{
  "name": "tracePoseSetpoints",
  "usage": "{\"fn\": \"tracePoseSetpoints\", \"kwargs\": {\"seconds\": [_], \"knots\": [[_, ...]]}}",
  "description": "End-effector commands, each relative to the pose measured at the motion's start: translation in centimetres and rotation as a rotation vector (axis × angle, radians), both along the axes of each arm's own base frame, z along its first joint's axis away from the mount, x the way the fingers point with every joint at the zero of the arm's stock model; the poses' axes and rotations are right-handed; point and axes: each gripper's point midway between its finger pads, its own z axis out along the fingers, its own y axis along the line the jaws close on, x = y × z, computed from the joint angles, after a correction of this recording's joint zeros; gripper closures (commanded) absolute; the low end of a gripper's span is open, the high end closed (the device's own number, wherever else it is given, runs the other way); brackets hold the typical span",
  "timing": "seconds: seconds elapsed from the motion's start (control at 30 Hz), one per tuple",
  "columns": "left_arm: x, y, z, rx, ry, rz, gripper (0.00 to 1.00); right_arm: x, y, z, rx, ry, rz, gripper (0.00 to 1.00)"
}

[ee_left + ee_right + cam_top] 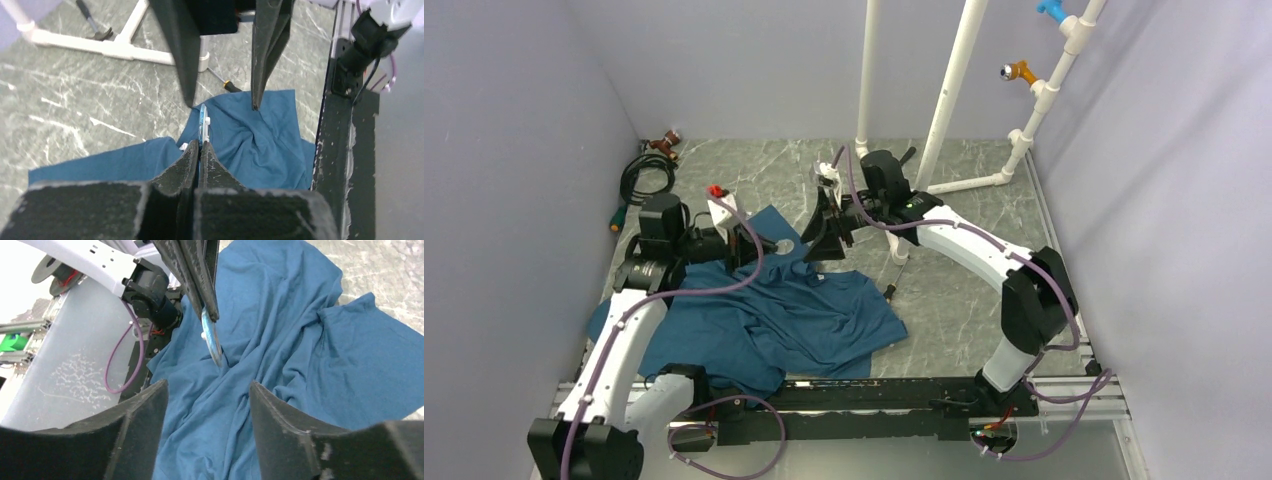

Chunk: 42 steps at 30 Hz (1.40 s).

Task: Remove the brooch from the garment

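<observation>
The dark teal garment (774, 310) lies crumpled on the marble table between the arms. It also shows in the left wrist view (250, 145) and the right wrist view (300, 340). My left gripper (762, 247) is shut on the brooch (782, 245), a small whitish disc. The disc shows edge-on at the left fingertips (202, 125) and in the right wrist view (212, 340), with the cloth well below it. My right gripper (822, 235) is open, jaws wide apart, facing the brooch from the right, a short gap away. Its fingers (280, 415) frame the cloth.
A white pipe frame (944, 110) stands at the back with orange (1020, 70) and blue (1052, 10) pegs. A coiled black cable (646, 178) lies at back left. A small screwdriver (890, 290) lies right of the shirt. A black rail (874, 395) runs along the near edge.
</observation>
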Motion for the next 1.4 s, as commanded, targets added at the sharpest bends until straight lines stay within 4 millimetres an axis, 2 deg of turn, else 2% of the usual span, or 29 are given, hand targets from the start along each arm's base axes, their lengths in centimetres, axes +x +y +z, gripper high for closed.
{"fn": "tracePoseSetpoints", "kwargs": {"seconds": [0.0, 0.13, 0.47, 0.63, 0.87, 1.37], "knots": [[-1.8, -0.8, 1.4, 0.136, -0.312, -0.105, 1.00, -1.2, -0.2, 2.6, 0.030, -0.160, 0.056, 0.32], [-2.6, -1.0, 1.4, 0.271, -0.567, -0.133, 1.00, -1.4, 0.1, 2.9, -0.014, -0.164, 0.105, 0.17], [-2.3, 0.0, 1.8, 0.592, -1.204, -0.166, 1.00, -2.0, -1.2, 2.2, -0.157, -0.183, 0.190, 0.16], [-2.5, -0.2, 1.5, 0.660, -1.318, -0.206, 1.00, -2.7, -0.7, 2.1, -0.168, -0.197, 0.207, 0.15], [-3.6, -1.1, 1.4, 0.681, -1.426, -0.268, 1.00, -2.4, 0.5, 1.6, -0.174, -0.198, 0.177, 0.15], [-4.6, -2.0, 0.4, 0.667, -1.404, -0.369, 1.00, -3.5, 2.2, 1.9, -0.169, -0.266, 0.201, 0.20]]}}
